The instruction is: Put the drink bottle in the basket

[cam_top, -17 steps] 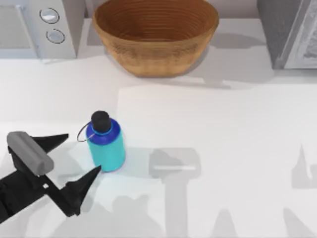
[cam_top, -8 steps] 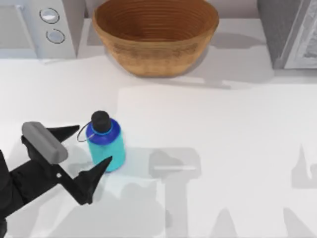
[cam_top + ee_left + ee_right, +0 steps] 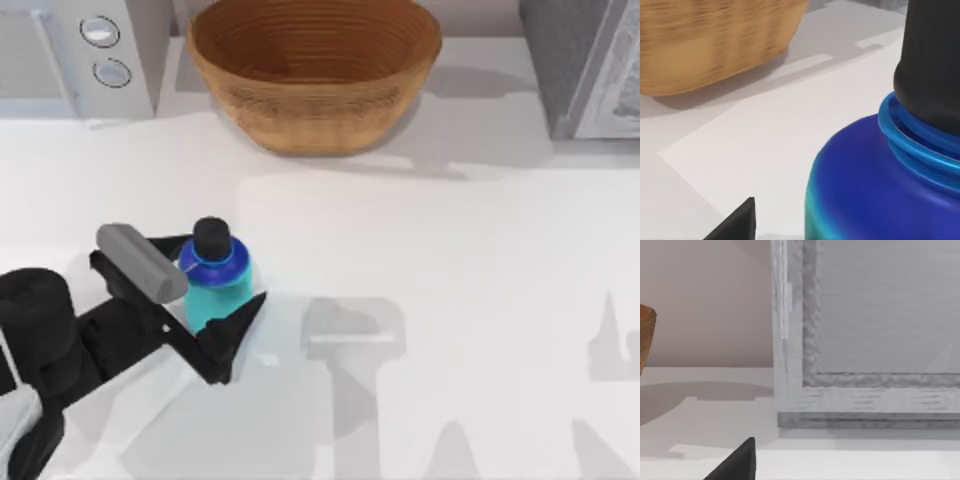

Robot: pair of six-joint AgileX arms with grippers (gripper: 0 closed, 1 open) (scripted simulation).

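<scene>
The drink bottle (image 3: 215,292) stands upright at the table's left of centre, with a turquoise body, dark blue shoulder and black cap. My left gripper (image 3: 222,270) is open and straddles it, one finger (image 3: 240,322) on the near side and the other behind the bottle. The left wrist view shows the drink bottle (image 3: 875,190) very close, just beside a dark fingertip (image 3: 737,225). The basket (image 3: 300,105) sits at the back centre, well beyond the bottle, and appears as the tan woven basket (image 3: 715,45) in the left wrist view. My right gripper (image 3: 735,466) shows as a dark tip, facing the back right.
A white appliance with two round knobs (image 3: 85,55) stands at the back left beside the basket. A grey cabinet (image 3: 585,65) fills the back right, seen close as a framed panel (image 3: 865,340). Open tabletop lies between bottle and basket.
My left gripper has moved right and towards the back, from beside the bottle to around it. The bottle has stayed in place and upright.
</scene>
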